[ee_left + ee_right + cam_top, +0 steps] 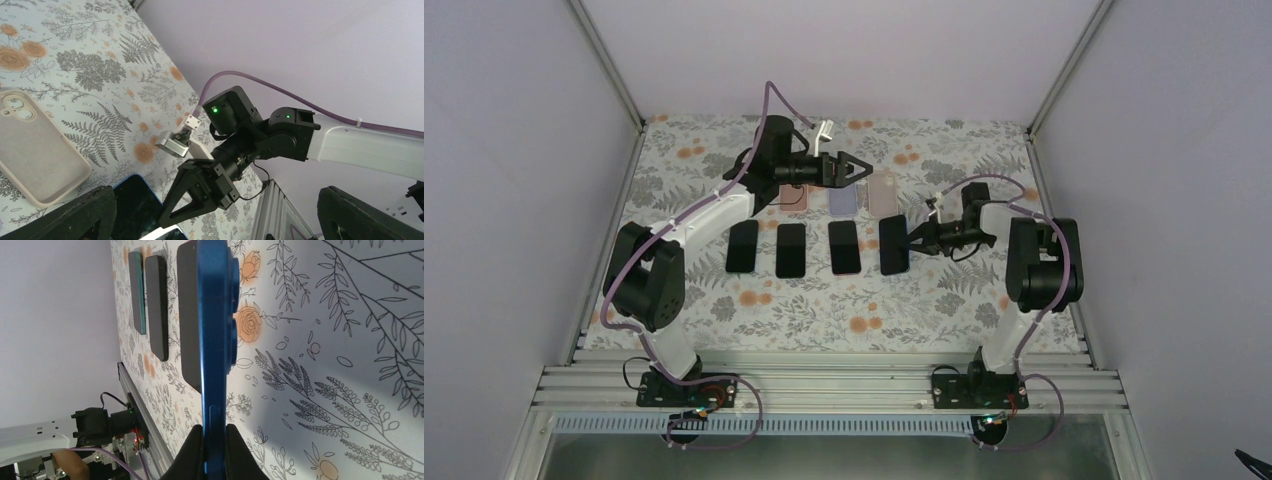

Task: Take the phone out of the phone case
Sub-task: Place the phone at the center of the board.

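Blue-edged slim phone with dark screen (215,330) was pinched at its long right side between right gripper's (214,436) closed fingers, just nearside of beige rounded silicone case (40,150). Left gripper (856,170) hovered, fingers spread, just left of that case. Judged: phone likely freed; next, lay it flat.

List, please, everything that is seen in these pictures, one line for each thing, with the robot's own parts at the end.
Phones: three, dark screens, flat in the front row.
Blue phone: one, blue edge, right end of the front row, gripped.
Cases: three, pink, lilac and beige, back row.
Cloth: one, white with grey ferns and orange flowers, covers the table.
Rail: one, silver, near edge.
Left arm: one, white and black, over the cases, jaws open and empty.
Right arm: one, white and black, jaws shut on the blue phone.
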You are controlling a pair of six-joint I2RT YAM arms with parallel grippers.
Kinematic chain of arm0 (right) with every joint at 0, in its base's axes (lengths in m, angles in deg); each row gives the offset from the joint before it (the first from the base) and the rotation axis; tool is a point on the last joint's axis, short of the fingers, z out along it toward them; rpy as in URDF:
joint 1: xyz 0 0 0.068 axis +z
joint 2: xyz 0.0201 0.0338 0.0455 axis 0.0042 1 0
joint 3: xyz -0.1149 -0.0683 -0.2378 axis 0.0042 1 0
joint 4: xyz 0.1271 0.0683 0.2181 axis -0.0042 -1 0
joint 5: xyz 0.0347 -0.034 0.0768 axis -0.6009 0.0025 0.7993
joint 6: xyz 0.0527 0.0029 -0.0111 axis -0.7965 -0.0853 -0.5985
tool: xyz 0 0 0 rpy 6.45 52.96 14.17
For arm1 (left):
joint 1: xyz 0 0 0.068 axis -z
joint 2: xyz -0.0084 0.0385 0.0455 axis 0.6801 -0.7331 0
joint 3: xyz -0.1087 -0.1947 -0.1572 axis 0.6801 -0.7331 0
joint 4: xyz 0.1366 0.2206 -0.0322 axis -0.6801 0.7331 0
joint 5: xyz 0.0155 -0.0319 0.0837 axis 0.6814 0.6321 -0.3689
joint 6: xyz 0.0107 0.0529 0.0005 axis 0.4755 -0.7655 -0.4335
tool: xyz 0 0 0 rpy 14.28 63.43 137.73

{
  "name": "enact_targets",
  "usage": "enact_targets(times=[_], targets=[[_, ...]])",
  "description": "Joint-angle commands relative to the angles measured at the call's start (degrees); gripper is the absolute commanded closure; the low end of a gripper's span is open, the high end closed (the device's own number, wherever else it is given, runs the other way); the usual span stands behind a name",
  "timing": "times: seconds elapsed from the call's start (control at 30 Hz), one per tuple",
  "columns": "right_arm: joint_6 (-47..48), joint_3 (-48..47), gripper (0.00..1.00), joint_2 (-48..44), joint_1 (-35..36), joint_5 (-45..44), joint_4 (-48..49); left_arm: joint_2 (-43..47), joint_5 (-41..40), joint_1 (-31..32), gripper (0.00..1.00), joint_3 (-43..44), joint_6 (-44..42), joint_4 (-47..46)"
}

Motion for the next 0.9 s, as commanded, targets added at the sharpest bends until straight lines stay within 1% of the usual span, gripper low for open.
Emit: enact_targets(times=[0.0,0.3,0.73,0.87], targets=[[1.8,-3.2,0.96,2.2,-0.4,2.6,-1.2,-0.2,0.8,-0.5,0.00,1.6,0.9,-1.0],[2.9,-7.8,0.96,9.0,-0.4,1.7,-3.8,-0.4,1.0,-1.0,0.00,1.3,1.7,-1.3],[4.2,-15.7,0.96,16.4,-1.5,2.5,-7.7,-1.0,1.1,-1.5,0.00,1.3,2.5,-1.7],[4.7,-16.4,0.96,17.5,-1.6,2.7,-8.2,-0.9,1.2,-1.5,0.00,1.2,2.5,-1.8]])
